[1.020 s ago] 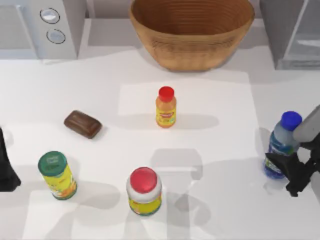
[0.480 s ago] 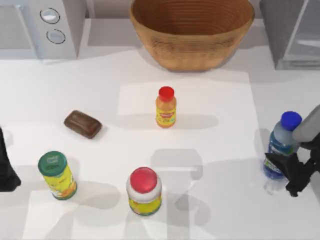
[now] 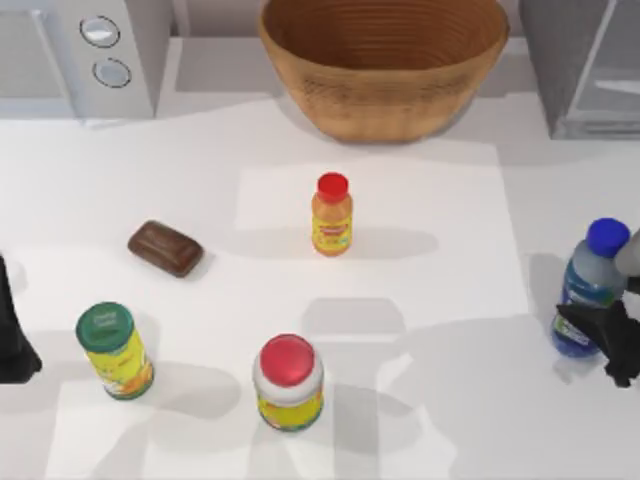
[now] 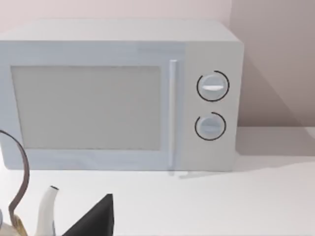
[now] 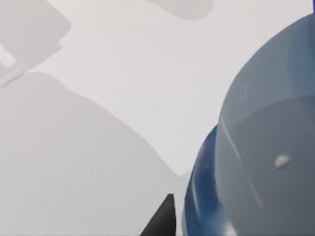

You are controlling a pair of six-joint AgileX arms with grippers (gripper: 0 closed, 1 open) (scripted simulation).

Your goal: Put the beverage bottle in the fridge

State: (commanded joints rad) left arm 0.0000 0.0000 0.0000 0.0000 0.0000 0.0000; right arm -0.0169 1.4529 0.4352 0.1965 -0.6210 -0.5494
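beverage bottle [image 3: 592, 285] in right hand [image 3: 600, 335], fridge [image 3: 580, 60] behind

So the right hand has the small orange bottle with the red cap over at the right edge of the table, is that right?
Not quite. In the top view the right hand holds the beverage bottle, clear with a blue cap, at the table's right edge. The orange bottle stands untouched mid-table.

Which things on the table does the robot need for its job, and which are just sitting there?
Needed: beverage bottle, held by the right gripper; fridge.

Just sitting: orange bottle, basket, microwave, brown block, green-lidded can, red-lidded jar.
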